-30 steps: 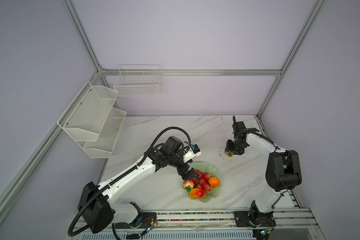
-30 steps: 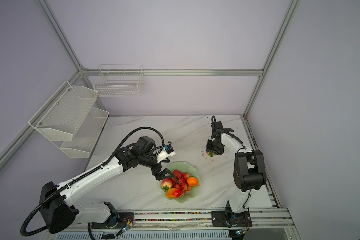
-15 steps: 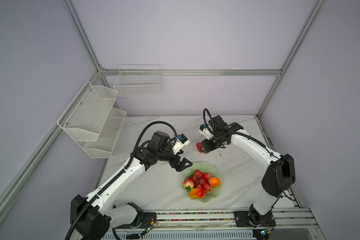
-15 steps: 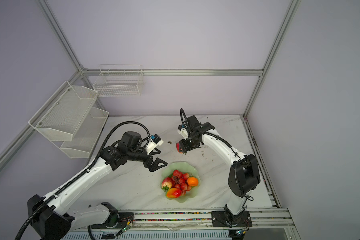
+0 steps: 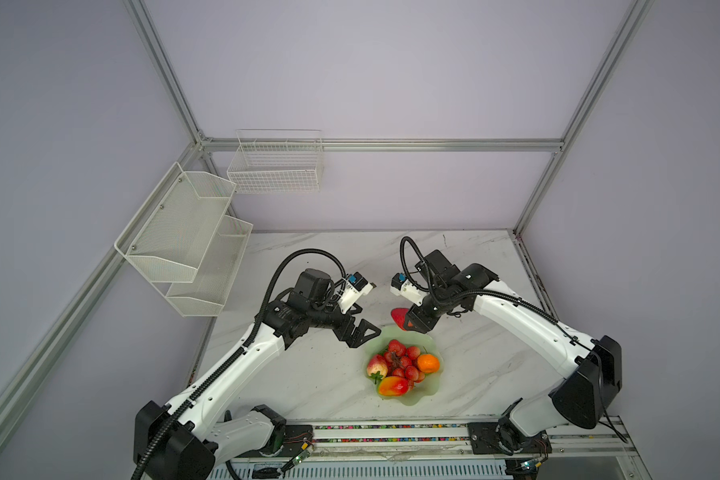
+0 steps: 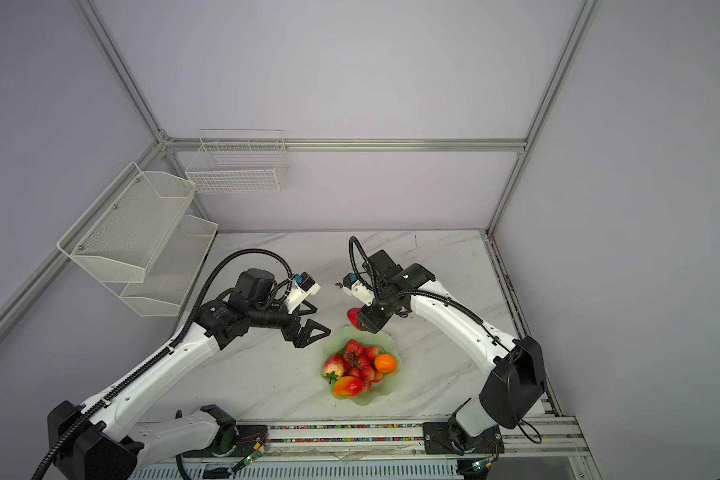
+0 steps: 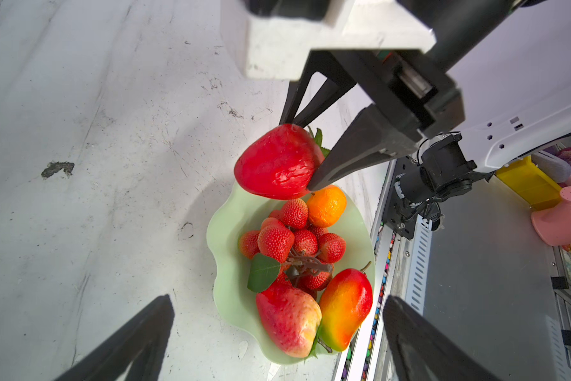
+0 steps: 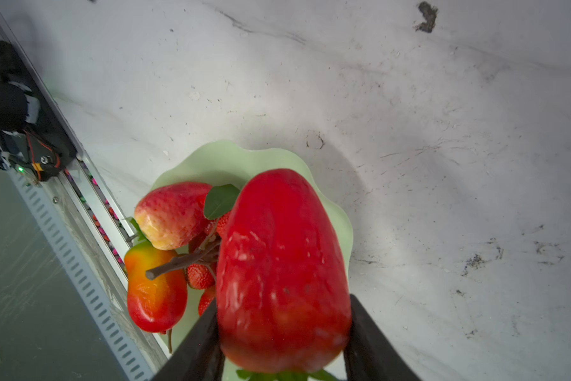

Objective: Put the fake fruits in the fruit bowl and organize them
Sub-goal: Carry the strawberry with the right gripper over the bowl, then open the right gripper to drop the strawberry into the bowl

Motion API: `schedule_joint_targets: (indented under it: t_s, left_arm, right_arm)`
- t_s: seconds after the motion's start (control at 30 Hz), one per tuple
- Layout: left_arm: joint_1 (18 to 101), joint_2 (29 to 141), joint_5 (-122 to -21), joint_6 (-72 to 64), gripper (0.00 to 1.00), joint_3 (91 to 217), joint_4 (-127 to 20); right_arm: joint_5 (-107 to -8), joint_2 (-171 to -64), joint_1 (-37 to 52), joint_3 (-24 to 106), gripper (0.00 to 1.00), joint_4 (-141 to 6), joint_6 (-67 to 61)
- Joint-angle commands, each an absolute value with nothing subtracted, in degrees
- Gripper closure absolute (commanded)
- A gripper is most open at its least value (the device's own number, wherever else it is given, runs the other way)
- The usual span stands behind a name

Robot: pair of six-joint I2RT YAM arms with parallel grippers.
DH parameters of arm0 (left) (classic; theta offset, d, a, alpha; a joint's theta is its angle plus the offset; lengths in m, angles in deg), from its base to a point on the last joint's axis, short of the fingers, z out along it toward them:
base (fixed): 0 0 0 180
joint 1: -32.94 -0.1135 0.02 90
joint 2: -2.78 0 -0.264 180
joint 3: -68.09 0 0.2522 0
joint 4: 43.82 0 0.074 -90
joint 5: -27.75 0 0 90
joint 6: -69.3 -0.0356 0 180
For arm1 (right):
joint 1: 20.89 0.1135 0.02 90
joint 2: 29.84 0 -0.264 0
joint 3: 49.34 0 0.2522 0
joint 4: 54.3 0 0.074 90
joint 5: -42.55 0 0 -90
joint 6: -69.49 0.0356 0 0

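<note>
The right jaws are squeezed tight on one red strawberry (image 5: 399,318), holding it by its leafy end. It hangs in the air at the far edge of the fruit bowl (image 5: 429,392). The left jaws are spread wide with nothing in them, just beside the bowl's far left edge.

There is one pale green bowl with a wavy rim, on the white tabletop (image 5: 308,374) near the front. Four fruits lie inside it: one red bunch (image 5: 402,361) in the middle, one pink strawberry (image 5: 377,366) on the left, one orange (image 5: 428,363) on the right and one mango (image 5: 392,385) at the front. With the held strawberry (image 8: 282,270) that makes five fruits and two strawberries. One wire basket (image 5: 275,166) hangs on the back wall, and two mesh trays (image 5: 183,237) hang on the left wall.

A second ago the right jaws were far off on the right side of the tabletop with the strawberry, well away from the bowl. The left jaws were down over the fruits then and have since pulled back. The four fruits in the bowl have stayed put.
</note>
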State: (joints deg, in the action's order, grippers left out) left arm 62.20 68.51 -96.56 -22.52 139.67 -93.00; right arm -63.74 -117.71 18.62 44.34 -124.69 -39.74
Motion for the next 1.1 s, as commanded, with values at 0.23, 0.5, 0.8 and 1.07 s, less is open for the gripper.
schedule_joint_targets:
  t_s: [0.23,0.5,0.8,1.07]
  left_arm:
    - [61.7,64.0,-97.5,-19.9,0.0,135.3,-91.3]
    - [61.8,64.4,-98.3,-20.2,0.0,135.2,-91.2]
    - [61.8,65.6,-98.7,-20.7,0.0,135.8,-91.2]
    - [61.8,65.7,-99.0,-21.8,0.0,135.6,-91.2]
  right_arm:
    - [-59.4,-121.1,20.0,41.6,0.45,-125.8,-46.9]
    - [-56.8,-124.1,20.6,40.5,0.44,-123.8,-48.4]
    - [-55.7,-125.3,21.1,39.9,0.38,-123.0,-48.9]
    - [-54.4,-126.0,21.2,40.1,0.36,-124.1,-49.6]
